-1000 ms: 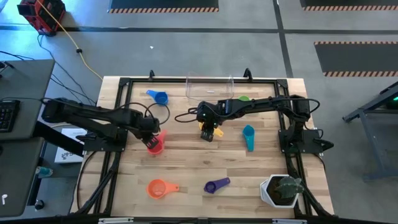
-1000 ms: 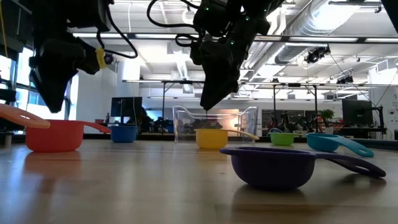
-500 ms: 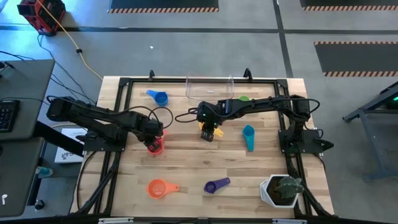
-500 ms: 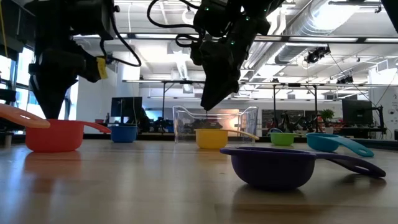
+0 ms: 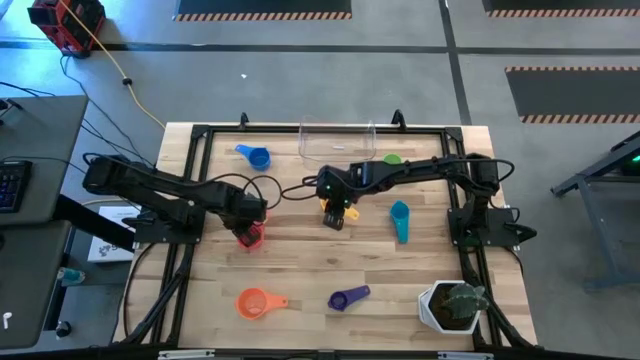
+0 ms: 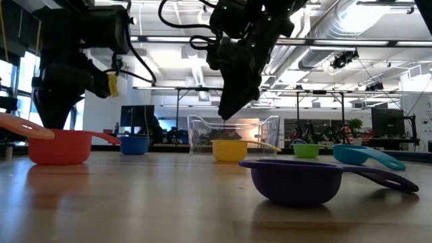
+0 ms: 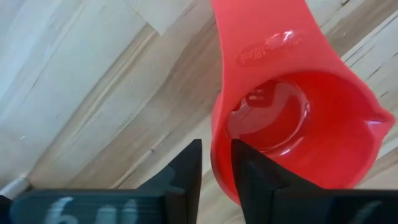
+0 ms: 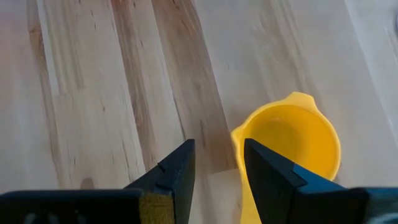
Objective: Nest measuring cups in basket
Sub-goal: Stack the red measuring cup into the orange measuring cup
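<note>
My left gripper point(image 7: 216, 171) is down at the pink cup point(image 5: 250, 236), which stands on the table left of centre, and is closing on its rim. My right gripper point(image 8: 219, 163) hovers open just above the yellow cup point(image 5: 341, 213) at mid-table; its fingers touch nothing. The yellow cup point(image 6: 229, 150) rests on its base. The clear basket point(image 5: 337, 140) stands at the far edge, with nothing showing in it. Blue point(image 5: 257, 156), green point(image 5: 391, 158), teal point(image 5: 400, 220), orange point(image 5: 253, 302) and purple point(image 5: 348, 297) cups lie scattered on the table. My left gripper is closing on the pink cup's rim point(image 7: 219, 146), opposite the spout. One finger point(image 7: 252, 177) is inside the bowl and one point(image 7: 186, 171) outside. The fingers come from above, pointing down. The cup stands upright on the table.
A white pot with a green plant point(image 5: 452, 306) stands at the near right corner. The purple cup point(image 6: 297, 181) is closest to the near edge. Bare wood lies between the two grippers and along the table's middle.
My left gripper has come down and a little toward the table's right, from above the pink cup onto its rim. The cup has stayed where it was.
</note>
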You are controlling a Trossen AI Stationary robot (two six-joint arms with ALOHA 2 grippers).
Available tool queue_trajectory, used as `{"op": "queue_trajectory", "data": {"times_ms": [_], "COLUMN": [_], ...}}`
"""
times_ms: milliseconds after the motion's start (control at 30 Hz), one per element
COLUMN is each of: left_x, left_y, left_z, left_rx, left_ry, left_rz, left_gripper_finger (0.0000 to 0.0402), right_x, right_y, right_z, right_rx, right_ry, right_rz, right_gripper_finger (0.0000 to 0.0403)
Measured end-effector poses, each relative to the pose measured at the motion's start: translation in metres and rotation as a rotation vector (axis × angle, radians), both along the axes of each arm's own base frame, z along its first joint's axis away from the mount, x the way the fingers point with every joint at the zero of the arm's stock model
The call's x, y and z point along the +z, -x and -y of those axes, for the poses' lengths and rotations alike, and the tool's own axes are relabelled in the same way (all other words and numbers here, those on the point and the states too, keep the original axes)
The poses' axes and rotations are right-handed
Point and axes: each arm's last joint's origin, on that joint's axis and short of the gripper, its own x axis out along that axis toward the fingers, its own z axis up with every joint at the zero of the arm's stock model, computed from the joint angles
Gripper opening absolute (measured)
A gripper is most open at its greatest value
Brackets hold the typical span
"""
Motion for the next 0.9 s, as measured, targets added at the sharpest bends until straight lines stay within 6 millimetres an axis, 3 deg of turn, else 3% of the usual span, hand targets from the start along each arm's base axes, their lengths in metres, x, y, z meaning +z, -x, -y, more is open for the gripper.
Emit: {"op": "queue_trajectory", "data": {"times_ms": [167,500,900], "left_x": [0.000,0.003,0.028], "left_y": [0.000,0.001,0.002], "left_z": [0.000,0.006,0.042], "left_rx": [-0.047,-0.125,-0.316], "left_ry": [-0.007,-0.019,-0.005], "left_rz": [0.001,0.028,0.220], "left_gripper_finger": [0.0010,0.0006,0.0003], "right_x": [0.000,0.000,0.000], "right_y": [0.000,-0.001,-0.001], "right_z": [-0.004,-0.012,-0.014], "right_rx": [0.009,0.007,-0.035], "right_ry": [0.000,-0.009,-0.031], "right_rz": [0.000,-0.002,-0.007], "right_gripper_finger": [0.0129,0.0129,0.0129]}}
